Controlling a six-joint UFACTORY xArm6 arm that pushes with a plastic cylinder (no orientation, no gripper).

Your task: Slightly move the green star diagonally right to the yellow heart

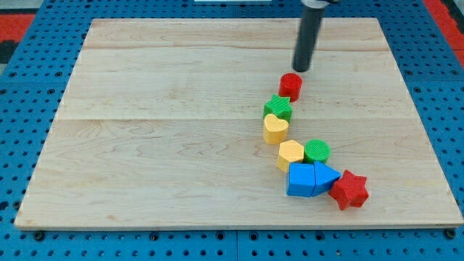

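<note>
my tip (301, 69) hovered just above the red cylinder (291, 86); the ridged green star (278, 109) touched the smooth yellow heart (275, 129) on the wooden bench (145, 145).

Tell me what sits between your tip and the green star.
In the camera view, the red cylinder sits between my tip and the green star. My tip is just above the cylinder toward the view's top; the star lies below it, touching the yellow heart.
</note>
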